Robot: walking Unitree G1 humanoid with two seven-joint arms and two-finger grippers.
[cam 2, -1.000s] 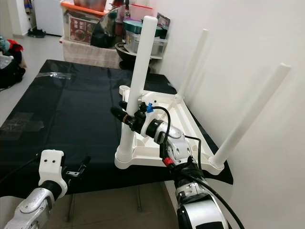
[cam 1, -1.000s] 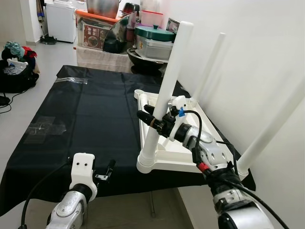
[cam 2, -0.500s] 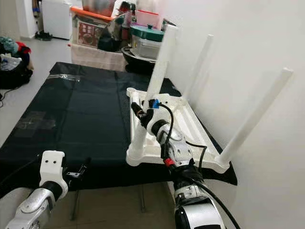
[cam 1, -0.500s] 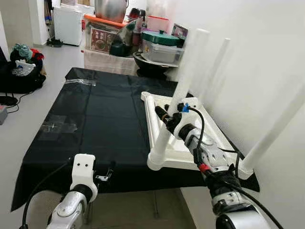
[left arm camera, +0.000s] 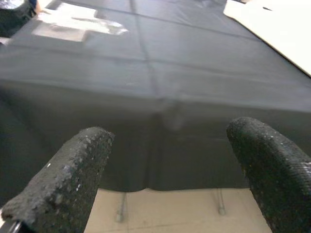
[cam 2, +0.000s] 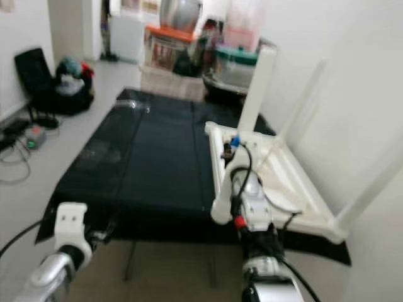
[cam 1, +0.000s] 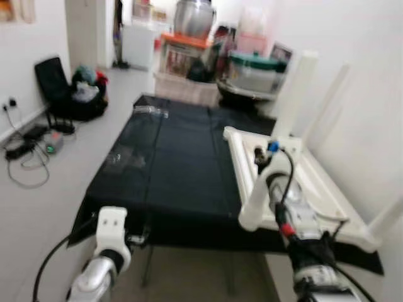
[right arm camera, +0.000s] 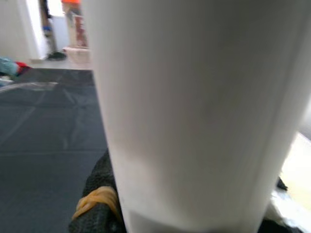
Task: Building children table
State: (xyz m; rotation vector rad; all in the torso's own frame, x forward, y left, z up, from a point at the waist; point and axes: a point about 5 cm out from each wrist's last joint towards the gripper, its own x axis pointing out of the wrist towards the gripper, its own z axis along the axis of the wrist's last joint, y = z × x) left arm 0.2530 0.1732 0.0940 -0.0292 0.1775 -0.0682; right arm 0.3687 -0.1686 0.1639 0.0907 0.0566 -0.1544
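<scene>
While the right gripper [cam 1: 259, 158] appears clamped (view blurred) on the near white leg [cam 1: 282, 126] of the upturned table [cam 1: 315, 189], treat that leg as rigid, light, slippery; hold low. Left gripper [left arm camera: 170, 165] hangs apart below the tabletop [cam 1: 176, 170] edge.

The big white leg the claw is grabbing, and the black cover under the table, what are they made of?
The white leg looks like smooth, matte plastic: an even white tube, no grain. The right claw grips it. The black cover is probably thin plastic sheeting or cloth: it shows creases and hangs limp over the edge. The blur leaves that open.
</scene>
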